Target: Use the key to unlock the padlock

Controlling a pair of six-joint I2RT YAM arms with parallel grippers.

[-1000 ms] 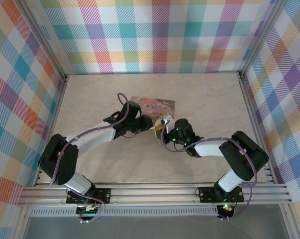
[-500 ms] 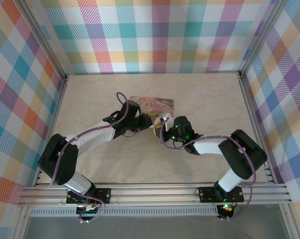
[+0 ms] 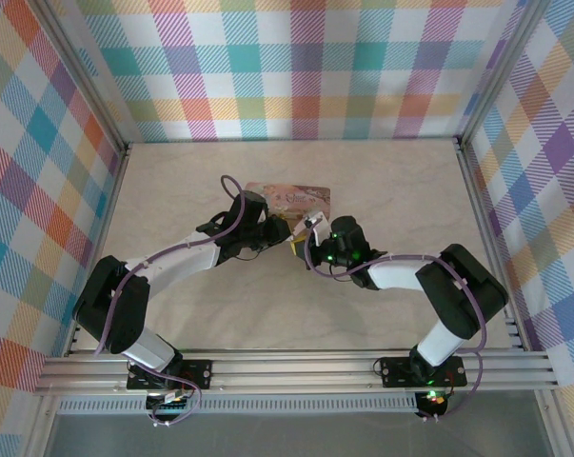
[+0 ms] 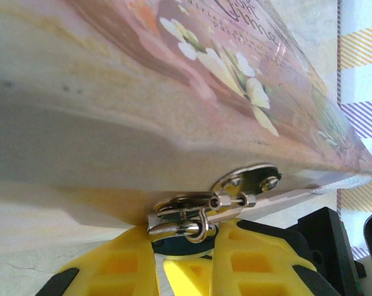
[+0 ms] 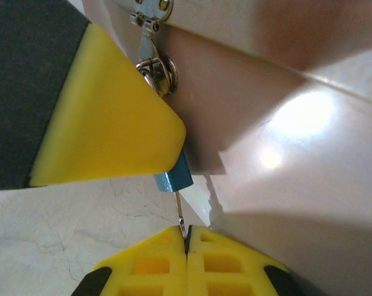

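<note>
Closing on the pink tin's (image 3: 291,197) near edge, the left gripper (image 3: 285,231) and right gripper (image 3: 306,240) are meeting in the top view. The left wrist view is showing the left gripper clamping the padlock (image 4: 181,228) beneath the tin's hasp (image 4: 247,179). The right wrist view is adding the right gripper pinching the key (image 5: 181,216), which is touching the padlock's blue body.

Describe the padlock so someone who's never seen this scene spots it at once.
At the middle of the table lies a pink floral tin. A silvery hasp hangs on its side wall, and the padlock hooks through it by a silvery shackle. It is the tiny blue-bodied piece, far smaller than the tin, pinched between the left gripper's yellow fingers.
</note>
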